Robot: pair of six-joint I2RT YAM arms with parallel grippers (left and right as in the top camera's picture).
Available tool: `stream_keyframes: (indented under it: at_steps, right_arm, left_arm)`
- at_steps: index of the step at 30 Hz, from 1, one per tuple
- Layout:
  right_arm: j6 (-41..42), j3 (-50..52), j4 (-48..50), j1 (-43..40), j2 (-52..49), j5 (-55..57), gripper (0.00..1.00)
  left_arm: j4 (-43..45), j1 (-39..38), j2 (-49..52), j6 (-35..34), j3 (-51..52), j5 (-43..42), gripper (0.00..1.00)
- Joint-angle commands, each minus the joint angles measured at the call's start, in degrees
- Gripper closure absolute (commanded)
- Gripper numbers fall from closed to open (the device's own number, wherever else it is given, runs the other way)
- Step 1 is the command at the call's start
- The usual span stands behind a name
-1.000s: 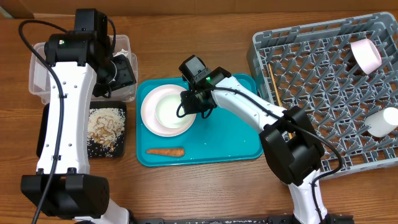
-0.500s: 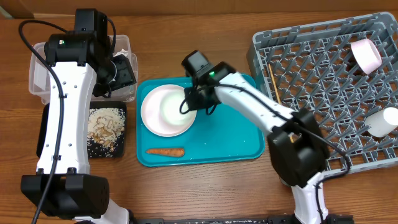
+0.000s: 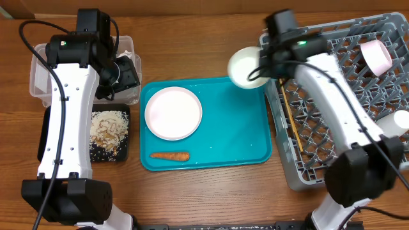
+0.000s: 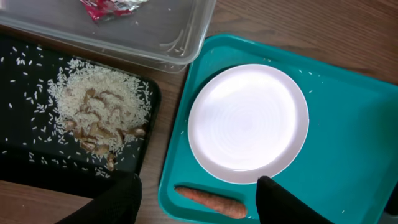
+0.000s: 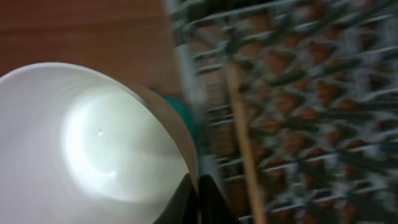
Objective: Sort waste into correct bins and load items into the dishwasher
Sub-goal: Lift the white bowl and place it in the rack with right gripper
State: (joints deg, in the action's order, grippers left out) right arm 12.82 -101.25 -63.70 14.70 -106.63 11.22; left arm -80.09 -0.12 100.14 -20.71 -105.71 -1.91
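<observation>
1. The right claw (image 3: 263, 62) is clamped on the rim of a white bowl (image 3: 245, 67); the bowl hangs tilted at the rack's far-left corner, just past the far right corner of the teal tray (image 3: 236, 131); the right wrist view is blurred, but it shows the rim pinched between the fingers.
2. The left claw (image 4: 199, 186) stands fairly wide with nothing between its fingers; in the overhead view it hovers over the clear tub (image 3: 38, 83).
3. A white plate (image 3: 173, 113) lies flat on the left part of the teal tray; a carrot (image 3: 170, 154) lies on the tray just in front of it, apart from the plate.
4. The black tray (image 4: 25, 162) sits on the desk (image 3: 192, 45) beside the teal tray and holds a heap of rice scraps (image 4: 99, 106); a red wrapper (image 4: 106, 6) lies in the clear tub.
5. The grey rack (image 3: 332, 115) holds chopsticks (image 3: 291, 118) along its left side, a pink bowl (image 3: 377, 56) at the far right and a white cup (image 3: 399, 121) at the right edge.
</observation>
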Motion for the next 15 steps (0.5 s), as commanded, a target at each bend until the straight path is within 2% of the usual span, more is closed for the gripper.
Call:
stream_keyframes:
  at_steps: [1,5,7,10,15]
  right_arm:
    - [-0.37,-1.60,1.46,-4.37,3.87,21.59,0.96]
    - [2.23,-0.96,6.80,-8.50,3.32,40.13,0.96]
    - [2.16,-0.70,10.10,-10.27,2.99,45.51,0.96]
    - [1.22,-0.70,14.29,-12.96,2.23,51.06,0.96]
    - [-6.38,-0.70,23.21,-17.75,-0.07,52.61,0.96]
  left_arm:
    - [0.61,0.11,-0.11,-0.28,-0.42,-0.63,0.38]
    - [0.59,0.11,-0.11,-0.04,-0.42,-0.61,0.38]
    - [0.59,0.11,-0.11,-0.04,-0.42,-0.63,0.38]
    - [0.61,0.11,-0.11,-0.04,-0.42,-0.63,0.38]
    - [0.63,0.11,-0.11,-0.07,-0.42,-0.66,0.38]
